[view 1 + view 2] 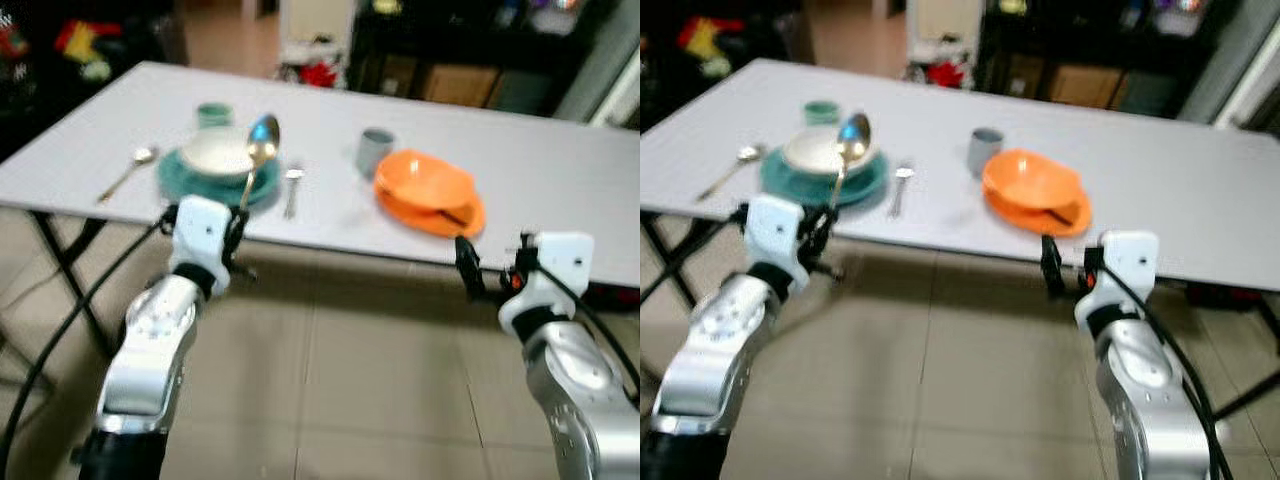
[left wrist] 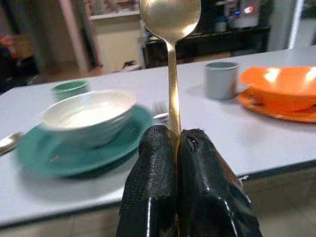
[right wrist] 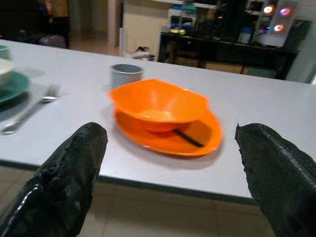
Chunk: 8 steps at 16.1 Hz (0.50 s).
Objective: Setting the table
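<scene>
Just short of the surface (image 1: pixel 560 170) edge I have both arms raised, and my left tool (image 2: pixel 175 148) is pinched tight on the handle of a gold spoon (image 1: pixel 262 140), which stands upright above the fingers with its scoop at the top. Held that way, I judge, it clears the edge and can be tipped down beside a setting. Straight beyond this tool sits a white bowl (image 1: pixel 218 152) on a teal plate (image 1: pixel 175 180), with a green cup (image 1: pixel 213 114) further back, a fork (image 1: pixel 292 190) off toward my right tool's side, and another spoon (image 1: pixel 125 174) lying on the opposite side. That setting looks complete to me.

My right tool (image 3: pixel 173 163) hangs with its 2 fingers spread wide and nothing between them. Directly ahead of it is an orange bowl (image 3: pixel 158 104) resting on an orange plate (image 3: pixel 207 136), a dark utensil (image 3: pixel 187 138) lying on the plate under the bowl's edge, and a grey cup (image 3: pixel 126 75) behind. No cutlery lies beside this setting, so I judge the spoon belongs there, well across from the tool that carries it.
</scene>
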{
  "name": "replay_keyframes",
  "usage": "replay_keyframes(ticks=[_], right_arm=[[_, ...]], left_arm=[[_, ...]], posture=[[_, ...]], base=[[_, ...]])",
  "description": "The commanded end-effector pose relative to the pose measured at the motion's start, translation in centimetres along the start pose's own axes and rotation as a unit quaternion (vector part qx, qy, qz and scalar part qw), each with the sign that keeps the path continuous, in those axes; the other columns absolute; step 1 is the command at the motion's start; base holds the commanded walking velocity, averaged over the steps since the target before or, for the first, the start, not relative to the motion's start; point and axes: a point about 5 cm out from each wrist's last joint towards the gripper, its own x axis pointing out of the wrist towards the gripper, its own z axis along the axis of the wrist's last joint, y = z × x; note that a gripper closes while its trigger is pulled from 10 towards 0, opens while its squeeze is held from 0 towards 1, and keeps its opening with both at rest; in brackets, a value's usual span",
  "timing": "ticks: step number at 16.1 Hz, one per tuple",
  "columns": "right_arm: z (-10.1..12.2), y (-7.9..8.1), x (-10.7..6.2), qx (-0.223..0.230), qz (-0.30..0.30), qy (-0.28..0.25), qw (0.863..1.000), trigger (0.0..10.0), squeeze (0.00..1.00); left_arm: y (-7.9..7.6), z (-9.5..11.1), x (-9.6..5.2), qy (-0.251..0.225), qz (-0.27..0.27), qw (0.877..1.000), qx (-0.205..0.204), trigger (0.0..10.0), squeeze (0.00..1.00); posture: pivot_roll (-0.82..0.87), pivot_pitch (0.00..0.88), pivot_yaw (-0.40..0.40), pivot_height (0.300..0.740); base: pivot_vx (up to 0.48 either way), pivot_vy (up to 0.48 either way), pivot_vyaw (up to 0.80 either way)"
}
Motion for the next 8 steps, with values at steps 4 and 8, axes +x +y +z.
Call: replay_keyframes(ticks=[4, 8], right_arm=[[0.17, -0.44, -0.26, 0.012, -0.012, -0.008, 1.0, 10.0, 0.0], [0.12, -0.42, -0.34, 0.014, -0.014, -0.008, 1.0, 10.0, 0.0]], left_arm=[[-1.64, 1.0, 0.74, -0.019, -0.042, 0.999, 0.004, 10.0, 0.0], [-1.76, 1.01, 0.8, -0.018, -0.046, 0.999, 0.006, 10.0, 0.0]], posture=[[0.0, 0.0, -0.046, 0.74], [0.0, 0.0, -0.043, 0.74]], base=[[0.349, 0.0, -0.6], [0.343, 0.0, -0.8]])
